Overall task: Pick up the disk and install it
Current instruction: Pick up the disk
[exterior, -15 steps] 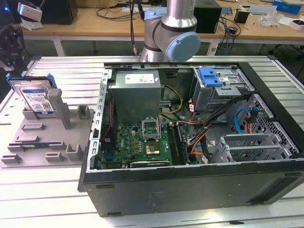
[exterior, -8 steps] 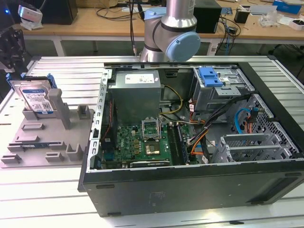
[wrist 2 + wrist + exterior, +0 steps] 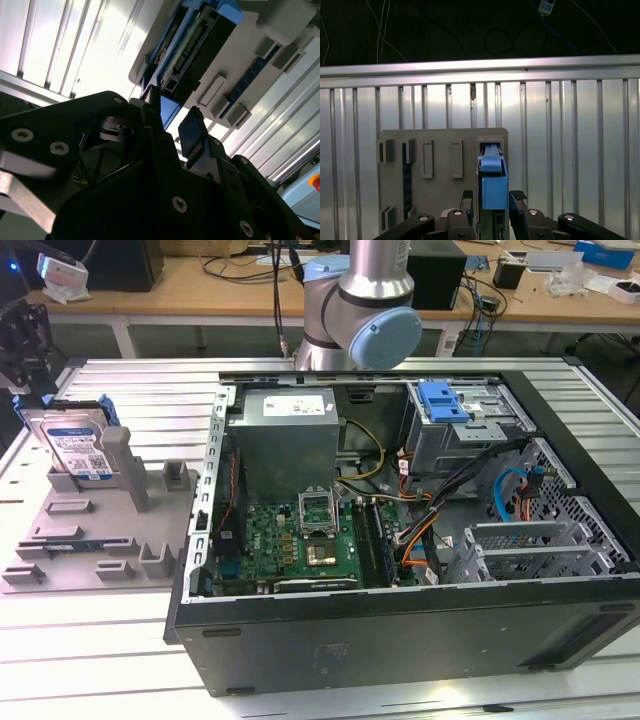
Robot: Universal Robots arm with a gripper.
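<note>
The disk [image 3: 75, 445] is a silver drive with a blue-and-white label in a blue carrier. It stands on edge, leaning, in a slot of the grey holder [image 3: 95, 540] at the exterior view's left. My gripper [image 3: 33, 390] hangs at the disk's upper end. In both wrist views the black fingers [image 3: 466, 199] straddle the blue carrier end [image 3: 493, 185] of the disk [image 3: 195, 45]. The gripper [image 3: 492, 197] is open, with small gaps beside the blue plastic. In the second wrist view the gripper [image 3: 172, 122] has the blue tab [image 3: 168, 110] between its tips.
An open computer case [image 3: 400, 540] lies on the ribbed metal table [image 3: 100, 660] in the exterior view's middle and right. Inside are a motherboard [image 3: 300, 540], a power supply [image 3: 285, 435] and a grey drive cage with a blue bracket [image 3: 445, 402]. Benches with clutter stand behind.
</note>
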